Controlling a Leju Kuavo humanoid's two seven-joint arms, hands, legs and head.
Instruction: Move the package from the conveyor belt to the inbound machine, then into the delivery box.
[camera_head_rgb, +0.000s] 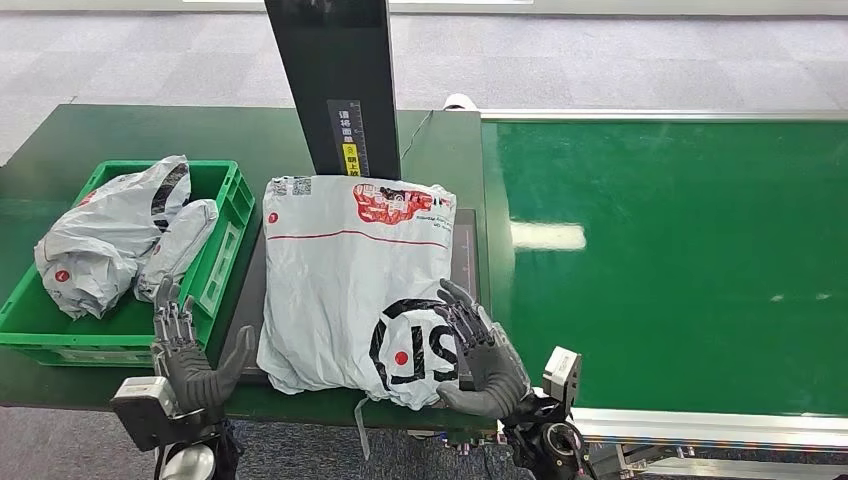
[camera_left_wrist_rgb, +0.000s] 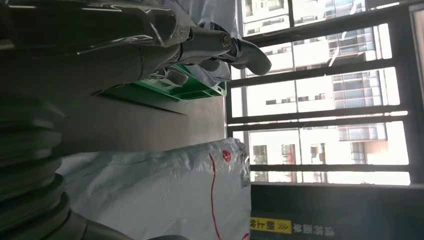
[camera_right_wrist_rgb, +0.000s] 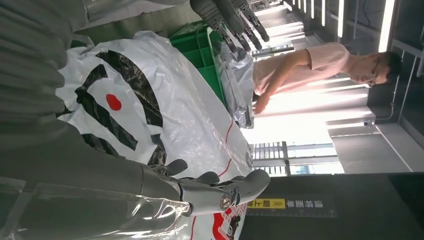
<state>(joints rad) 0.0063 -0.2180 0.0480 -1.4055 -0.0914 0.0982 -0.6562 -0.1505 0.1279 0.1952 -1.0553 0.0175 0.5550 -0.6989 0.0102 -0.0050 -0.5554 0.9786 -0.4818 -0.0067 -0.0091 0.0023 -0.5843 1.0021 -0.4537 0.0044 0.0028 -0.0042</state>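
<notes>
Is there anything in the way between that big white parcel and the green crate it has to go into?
Nothing stands between them: the package lies right beside the green crate, only the crate's near wall to lift over. Inside, two bags already fill much of the crate. The left hand is moving near the gap between them; the right hand is moving at the package's right edge.

1. The left robot hand is seen with its fingers apart, holding nothing.
2. A green crate is seen just behind it.
3. A white package with a red line is laid on the dark desk.
4. Barred windows are seen beyond.
</notes>
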